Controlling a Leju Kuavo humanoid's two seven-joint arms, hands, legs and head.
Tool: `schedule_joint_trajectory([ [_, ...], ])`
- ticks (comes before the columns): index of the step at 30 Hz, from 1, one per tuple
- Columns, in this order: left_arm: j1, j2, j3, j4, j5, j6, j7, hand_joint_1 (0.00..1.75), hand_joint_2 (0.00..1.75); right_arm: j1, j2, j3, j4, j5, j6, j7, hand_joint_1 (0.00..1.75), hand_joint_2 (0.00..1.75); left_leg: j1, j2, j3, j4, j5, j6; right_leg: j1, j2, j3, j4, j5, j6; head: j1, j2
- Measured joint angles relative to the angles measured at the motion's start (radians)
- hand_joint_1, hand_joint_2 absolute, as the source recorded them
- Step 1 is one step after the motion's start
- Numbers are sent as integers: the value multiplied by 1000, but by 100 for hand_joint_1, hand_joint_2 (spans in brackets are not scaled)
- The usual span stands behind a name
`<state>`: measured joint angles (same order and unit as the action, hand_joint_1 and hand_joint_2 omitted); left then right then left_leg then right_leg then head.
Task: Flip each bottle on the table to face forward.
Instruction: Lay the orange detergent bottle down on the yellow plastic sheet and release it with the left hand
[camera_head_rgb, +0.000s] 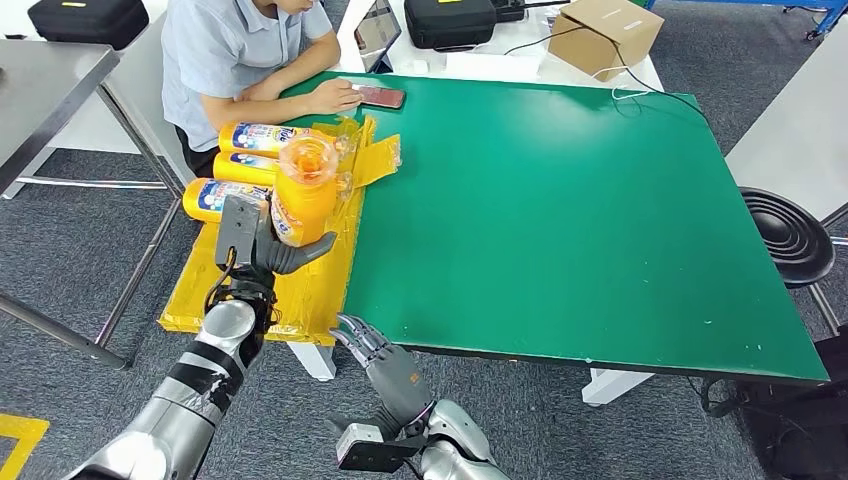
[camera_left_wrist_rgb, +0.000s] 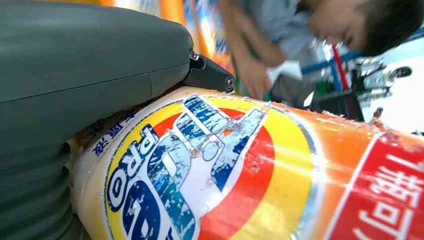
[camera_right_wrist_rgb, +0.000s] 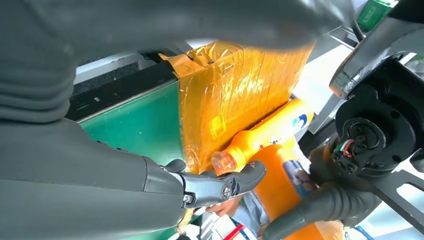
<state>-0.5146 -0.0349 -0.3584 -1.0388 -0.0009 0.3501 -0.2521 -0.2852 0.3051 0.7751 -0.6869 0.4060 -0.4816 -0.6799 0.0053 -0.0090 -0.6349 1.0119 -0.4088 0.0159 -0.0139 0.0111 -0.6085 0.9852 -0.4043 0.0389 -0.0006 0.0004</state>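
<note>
The left hand (camera_head_rgb: 262, 250) gripped an orange bottle (camera_head_rgb: 303, 195) upright over the yellow mat (camera_head_rgb: 318, 290), at about nine o'clock on the green table (camera_head_rgb: 560, 210). Three more bottles (camera_head_rgb: 255, 138) lay on their sides just past it, near a seated person (camera_head_rgb: 240, 50). The right hand (camera_head_rgb: 385, 360) hovered at the table's six o'clock edge, fingers apart and holding nothing.

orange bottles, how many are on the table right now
4: one upright bottle gripped by the left hand, three lying bottles side by side behind it on the yellow taped area. Others may be hidden.
</note>
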Motion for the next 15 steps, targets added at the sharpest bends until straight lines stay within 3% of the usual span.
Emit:
schedule_joint_trajectory([
  [4, -71, 15, -6, 77, -256, 60, 33, 175, 175, -1, 3, 0, 0, -2, 31, -1, 0, 0, 0, 0, 0, 0, 0, 0, 0, 0, 0, 0, 0, 0, 0, 0],
  [8, -166, 27, -42, 226, -508, 54, 108, 175, 175, -7, 9, 2, 0, 2, 73, -1, 0, 0, 0, 0, 0, 0, 1, -1, 0, 0, 0, 1, 0, 0, 0, 0],
  [15, -261, 36, -96, 412, -643, -13, 194, 175, 175, -18, 14, 8, 1, 7, 107, -1, 0, 0, 0, -1, 0, 0, 1, -1, 0, 0, 0, 1, 0, 0, 0, 0],
])
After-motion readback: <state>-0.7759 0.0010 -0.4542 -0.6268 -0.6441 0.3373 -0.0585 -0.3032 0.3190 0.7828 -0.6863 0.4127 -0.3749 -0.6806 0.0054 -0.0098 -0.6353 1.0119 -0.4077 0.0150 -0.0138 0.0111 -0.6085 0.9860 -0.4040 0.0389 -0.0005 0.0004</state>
